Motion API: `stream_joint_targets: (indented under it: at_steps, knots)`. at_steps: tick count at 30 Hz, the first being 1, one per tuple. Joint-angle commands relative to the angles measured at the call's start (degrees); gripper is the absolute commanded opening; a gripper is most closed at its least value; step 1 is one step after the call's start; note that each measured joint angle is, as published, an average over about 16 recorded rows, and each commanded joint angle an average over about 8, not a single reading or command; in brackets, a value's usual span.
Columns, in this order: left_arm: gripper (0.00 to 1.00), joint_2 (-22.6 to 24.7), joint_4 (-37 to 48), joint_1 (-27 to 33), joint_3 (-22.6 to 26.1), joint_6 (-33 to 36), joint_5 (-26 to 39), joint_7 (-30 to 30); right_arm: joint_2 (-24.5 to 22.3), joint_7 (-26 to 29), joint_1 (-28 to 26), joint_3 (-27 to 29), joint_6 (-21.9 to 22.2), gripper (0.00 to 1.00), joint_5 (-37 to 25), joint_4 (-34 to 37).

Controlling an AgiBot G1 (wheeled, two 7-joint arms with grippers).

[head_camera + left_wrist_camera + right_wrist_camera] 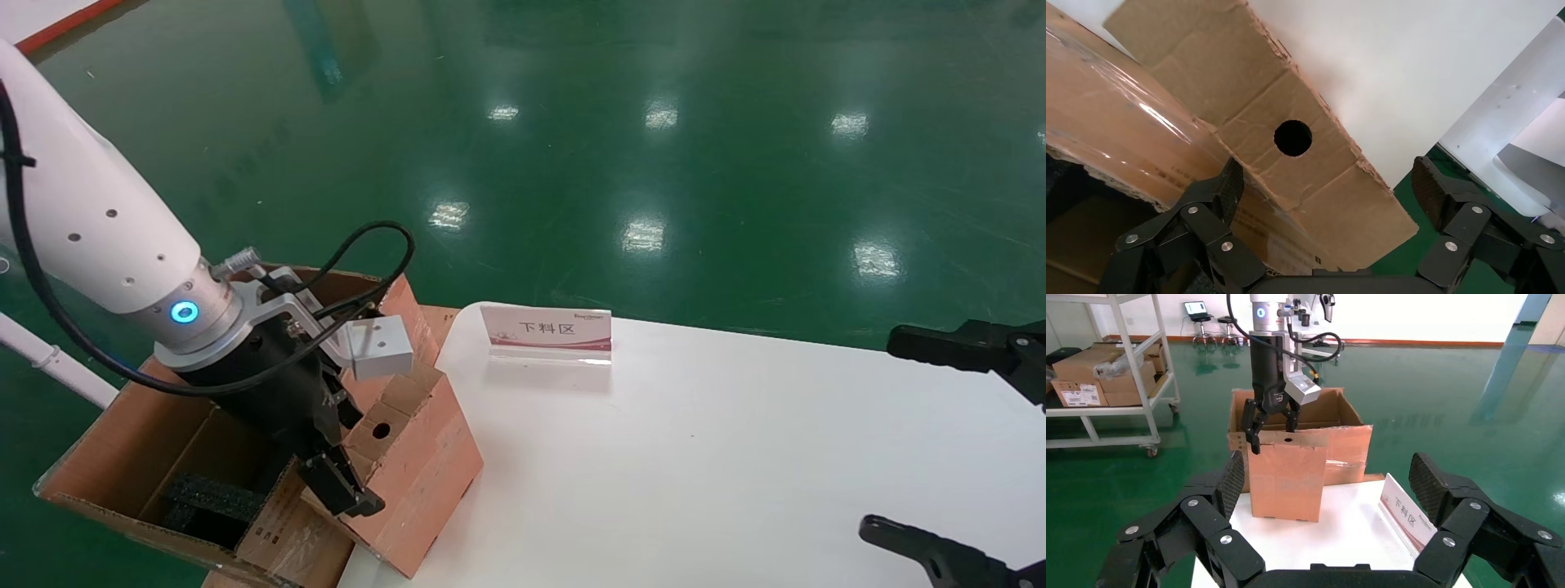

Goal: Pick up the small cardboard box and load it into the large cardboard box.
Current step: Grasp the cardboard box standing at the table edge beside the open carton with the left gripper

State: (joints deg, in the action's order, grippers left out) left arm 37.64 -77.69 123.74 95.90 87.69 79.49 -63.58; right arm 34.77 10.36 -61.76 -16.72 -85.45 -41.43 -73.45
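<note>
Head view showed the left gripper (339, 465) spread wide astride the small cardboard box (413, 457), grasp pending, beside the large cardboard box (122, 457); closing seemed next.

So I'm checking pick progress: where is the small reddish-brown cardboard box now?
In the head view the small reddish-brown cardboard box stands at the white table's left edge, beside the large brown carton, with the left gripper at its top.

We see a glossy green floor (654, 163) mirroring rows of ceiling lights, and a white counter (735, 457) carrying a small sign (546, 333). Farther off stands a white wheeled shelf rack (1113, 386) stacked with cartons, before a pale wall (1425, 315).
</note>
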Motion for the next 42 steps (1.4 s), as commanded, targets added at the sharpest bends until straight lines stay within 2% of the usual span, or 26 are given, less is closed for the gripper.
stream_joint_targets:
  at_steps: [1, 30, 31, 34, 35, 38, 39, 42]
  knots:
    - [1.0, 0.21, 0.0, -0.1, 0.61, -0.22, 0.05, -0.15, 0.0, 0.0, 0.0, -0.01, 0.0, 1.0, 0.0, 0.0]
    - [1.0, 4.82, -0.14, -1.06, 4.62, -2.01, 3.7, -1.67, -0.04, -0.05, 0.0, -0.11, 0.05, 1.0, 0.06, 0.02]
    - [0.95, 4.79, -0.14, -1.06, 4.6, -2.01, 3.68, -1.67, -0.04, -0.05, 0.0, -0.11, 0.06, 1.0, 0.06, 0.02]
    - [0.58, 4.7, -0.14, -1.05, 4.54, -2.0, 3.63, -1.65, -0.04, -0.05, 0.0, -0.11, 0.06, 1.0, 0.07, 0.02]
    - [0.45, 4.67, -0.14, -1.05, 4.51, -2.0, 3.6, -1.65, -0.04, -0.05, 0.0, -0.11, 0.06, 0.93, 0.07, 0.02]
    - [0.08, 4.6, -0.13, -1.04, 4.44, -1.99, 3.53, -1.64, -0.04, -0.05, 0.0, -0.11, 0.06, 0.56, 0.07, 0.02]
    - [0.0, 4.58, -0.13, -1.03, 4.42, -1.99, 3.5, -1.64, -0.04, -0.05, -0.01, -0.11, 0.06, 0.43, 0.07, 0.02]
    - [0.0, 4.53, -0.13, -1.02, 4.37, -1.98, 3.44, -1.63, -0.04, -0.05, -0.01, -0.11, 0.06, 0.06, 0.07, 0.02]
